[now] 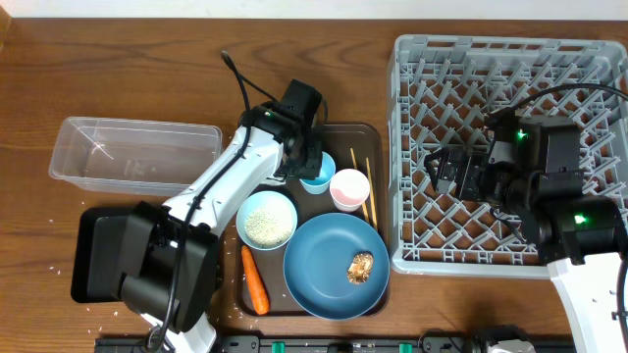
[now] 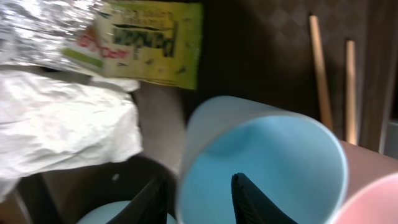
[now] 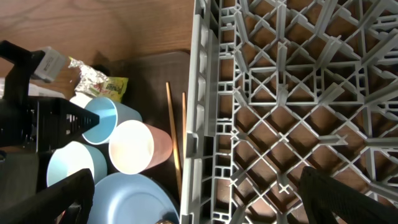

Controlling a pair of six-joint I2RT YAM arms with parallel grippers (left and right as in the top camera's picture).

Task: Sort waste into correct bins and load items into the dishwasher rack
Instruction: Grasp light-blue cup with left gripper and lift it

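Observation:
My left gripper [image 1: 312,169] is closing and straddles the rim of the blue cup [image 2: 273,162], one finger inside and one outside [image 2: 199,200]. The pink cup [image 1: 349,188] stands beside it. The white napkin [image 2: 62,124] and yellow-green wrapper [image 2: 152,43] lie just behind. The white bowl [image 1: 266,219] holds rice. The blue plate [image 1: 329,279] carries the brown lump [image 1: 360,267]. The carrot [image 1: 254,279] and chopsticks [image 1: 369,191] lie on the brown tray. My right gripper [image 1: 446,172] is wide open and empty above the grey rack [image 1: 510,59], near its left wall [image 3: 205,199].
The clear tub [image 1: 132,152] stands empty at the left. The black tray [image 1: 90,257] lies below it, partly under the left arm's base. The brown serving tray [image 1: 376,132] holds the dishes. Loose rice grains [image 1: 83,312] lie on the table near the black tray.

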